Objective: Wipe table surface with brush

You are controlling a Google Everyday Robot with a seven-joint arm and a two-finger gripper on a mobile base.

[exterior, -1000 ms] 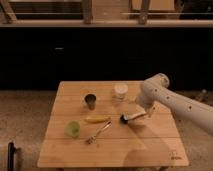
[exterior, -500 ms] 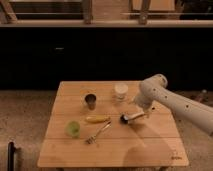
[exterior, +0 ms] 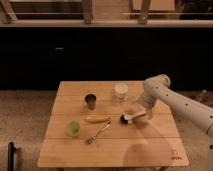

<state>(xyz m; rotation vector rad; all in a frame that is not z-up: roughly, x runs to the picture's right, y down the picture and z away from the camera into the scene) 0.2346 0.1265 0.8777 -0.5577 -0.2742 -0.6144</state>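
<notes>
The light wooden table surface fills the middle of the camera view, with a small dark logo near its front right corner. The brush lies on it right of centre, its dark bristle head to the left and its pale handle pointing right. My white arm reaches in from the right. My gripper is at the handle end of the brush, low over the table.
A dark cup and a white cup stand toward the back. A banana, a green cup and a metallic fork lie left of the brush. A dark wall runs behind the table.
The arm has shifted only slightly. The brush stays at about the same spot on the table.
</notes>
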